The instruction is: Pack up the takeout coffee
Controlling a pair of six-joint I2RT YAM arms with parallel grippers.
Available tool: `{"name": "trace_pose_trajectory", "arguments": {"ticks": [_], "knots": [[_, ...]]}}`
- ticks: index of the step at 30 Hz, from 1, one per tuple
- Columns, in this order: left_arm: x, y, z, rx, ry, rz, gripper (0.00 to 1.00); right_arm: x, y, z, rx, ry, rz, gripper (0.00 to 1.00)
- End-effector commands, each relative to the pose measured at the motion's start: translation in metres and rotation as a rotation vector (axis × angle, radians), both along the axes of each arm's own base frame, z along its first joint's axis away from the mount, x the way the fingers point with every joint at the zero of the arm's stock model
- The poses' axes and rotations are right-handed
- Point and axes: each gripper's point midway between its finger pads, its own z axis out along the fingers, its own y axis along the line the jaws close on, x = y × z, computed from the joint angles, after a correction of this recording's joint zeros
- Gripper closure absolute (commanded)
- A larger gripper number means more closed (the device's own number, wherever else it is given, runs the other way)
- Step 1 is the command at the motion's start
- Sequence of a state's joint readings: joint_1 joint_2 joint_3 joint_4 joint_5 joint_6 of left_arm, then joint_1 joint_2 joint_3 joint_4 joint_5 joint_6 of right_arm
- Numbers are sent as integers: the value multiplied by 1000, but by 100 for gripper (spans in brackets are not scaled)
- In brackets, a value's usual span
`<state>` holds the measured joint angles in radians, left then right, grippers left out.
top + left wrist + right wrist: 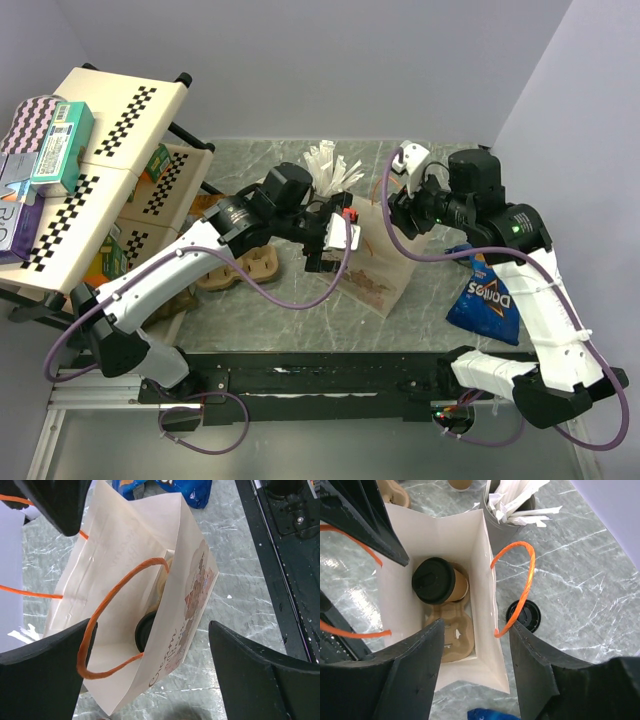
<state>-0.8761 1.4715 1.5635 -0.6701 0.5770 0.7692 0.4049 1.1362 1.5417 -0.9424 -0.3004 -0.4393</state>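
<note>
The chip bag (487, 300) says Doritos; the paper bag's (130, 535) print is blurry. Left gripper (151, 630) and right gripper (476, 625) are spread.

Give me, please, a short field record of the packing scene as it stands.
bag: white paper, orange handles, open on the table
takeout coffee: one cup, black lid on, inside bag
carrier: in bag, holding the cup
spare lid: on table beside bag
left hand: open, above bag
right hand: open, over bag's rim
</note>
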Motion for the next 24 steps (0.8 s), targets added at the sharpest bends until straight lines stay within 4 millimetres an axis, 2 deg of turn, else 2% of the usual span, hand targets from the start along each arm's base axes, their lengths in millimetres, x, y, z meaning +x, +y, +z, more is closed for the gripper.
{"name": "trace_pose_trajectory", "arguments": {"ticks": [1,8,14,18,22,24], "knots": [[-8,3,33,-76,-42,-5,1,-5,-4,16,18,-11,-17,36],[-11,3,36,-88,-33,-15,1,-6,-6,25,20,-28,-26,32],[-12,3,35,-85,-38,-25,1,-5,-6,22,15,-25,-24,31],[-14,10,36,-68,-53,-17,0,-6,-5,16,12,-11,-16,31],[-16,25,33,-56,-75,18,1,-6,-2,5,1,15,6,31],[-16,35,38,-57,-92,52,1,-5,-1,2,-5,27,12,31]]}}
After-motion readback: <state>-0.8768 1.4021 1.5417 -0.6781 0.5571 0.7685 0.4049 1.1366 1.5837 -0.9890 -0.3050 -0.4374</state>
